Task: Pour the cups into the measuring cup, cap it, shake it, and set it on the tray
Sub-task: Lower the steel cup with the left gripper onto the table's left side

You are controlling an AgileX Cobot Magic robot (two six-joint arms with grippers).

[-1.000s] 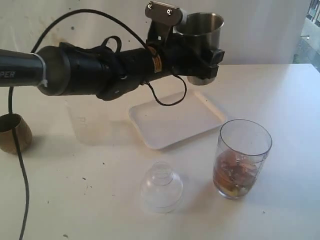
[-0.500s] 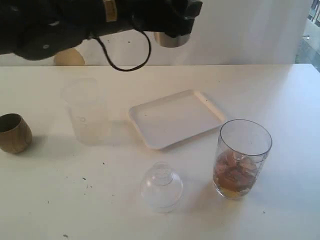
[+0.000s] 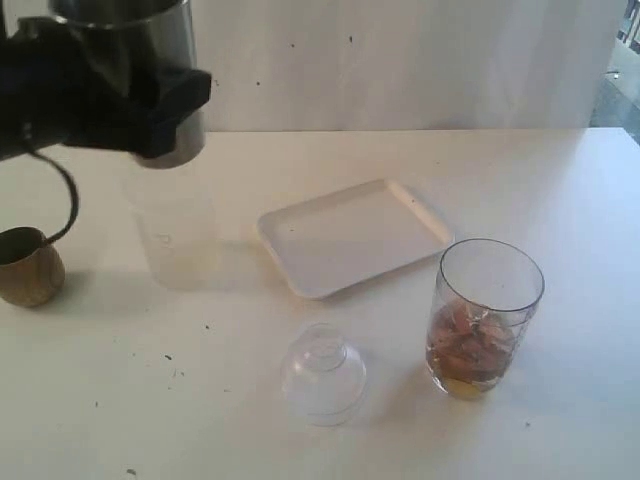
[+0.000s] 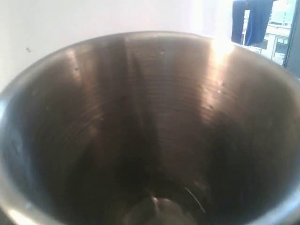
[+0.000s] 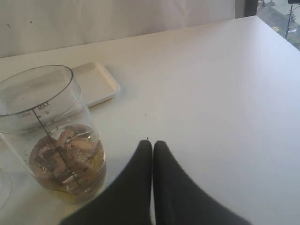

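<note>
One tumbler point(image 3: 150, 28) between left fingers point(image 3: 176, 96)

A: White table point(image 3: 560, 180) fills the view — matte, flecked with small dark specks; a plain off-white wall point(image 3: 450, 60) stands right behind it.
B: Daylight at the right edge — a window point(image 5: 276, 9); buildings outside; something blue, perhaps a cloth point(image 4: 255, 21), hangs there.

The exterior view's top edge crops the steel tumbler point(image 3: 160, 35), its left edge the brown cup point(image 3: 30, 275).
</note>
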